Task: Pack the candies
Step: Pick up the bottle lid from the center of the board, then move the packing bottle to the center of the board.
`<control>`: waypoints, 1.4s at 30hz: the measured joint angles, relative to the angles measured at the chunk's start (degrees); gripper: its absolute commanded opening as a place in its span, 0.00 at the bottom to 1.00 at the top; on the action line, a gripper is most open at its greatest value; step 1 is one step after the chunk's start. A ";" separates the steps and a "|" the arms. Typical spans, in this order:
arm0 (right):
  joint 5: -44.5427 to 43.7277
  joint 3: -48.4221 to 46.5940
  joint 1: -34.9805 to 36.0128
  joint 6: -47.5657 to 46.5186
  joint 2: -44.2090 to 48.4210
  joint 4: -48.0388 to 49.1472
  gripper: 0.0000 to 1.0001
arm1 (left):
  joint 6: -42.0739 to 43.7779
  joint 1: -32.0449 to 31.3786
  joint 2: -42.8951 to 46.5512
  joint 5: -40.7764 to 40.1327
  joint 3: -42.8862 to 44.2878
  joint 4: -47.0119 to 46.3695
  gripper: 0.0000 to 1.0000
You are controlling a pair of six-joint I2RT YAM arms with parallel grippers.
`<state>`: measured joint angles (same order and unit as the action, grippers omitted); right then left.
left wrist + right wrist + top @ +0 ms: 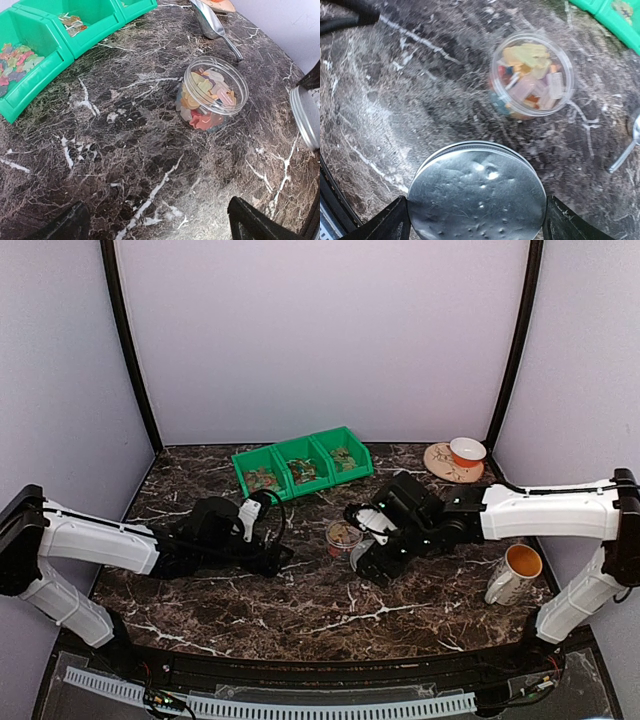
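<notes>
Candies fill a small clear jar (343, 536) standing open mid-table; it also shows in the left wrist view (212, 92) and the right wrist view (532, 75). More candies (20, 57) lie in the green bins (300, 465). My right gripper (476, 220) is shut on the grey metal lid (477, 197), held tilted just near-right of the jar and apart from it; the gripper shows in the top view (365, 560). My left gripper (160, 225) is open and empty over bare marble left of the jar (280, 555).
A metal scoop (210, 22) lies behind the jar. A plate (440, 465) with a small bowl (467, 450) sits at the back right. A white mug (515, 572) stands at the right, near the right arm.
</notes>
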<state>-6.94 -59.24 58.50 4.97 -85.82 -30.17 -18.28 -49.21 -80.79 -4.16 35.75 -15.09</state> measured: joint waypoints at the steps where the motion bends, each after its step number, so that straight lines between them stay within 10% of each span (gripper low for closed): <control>1: -0.24 -0.22 -0.50 -0.13 0.50 -0.35 0.89 | 0.48 0.00 -0.68 0.31 -0.70 -1.97 0.99; 19: -2.14 -3.45 -3.34 -2.14 4.81 -3.34 0.89 | 13.31 0.11 -30.34 12.96 -4.66 -45.97 0.99; 42: -4.76 -3.45 -3.82 -1.86 9.75 -4.70 0.89 | 16.50 0.22 -46.93 19.87 17.55 -47.84 0.99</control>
<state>-11.70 -62.70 54.68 3.11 -76.07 -34.87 -1.78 -48.99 -127.72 15.70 53.30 -62.94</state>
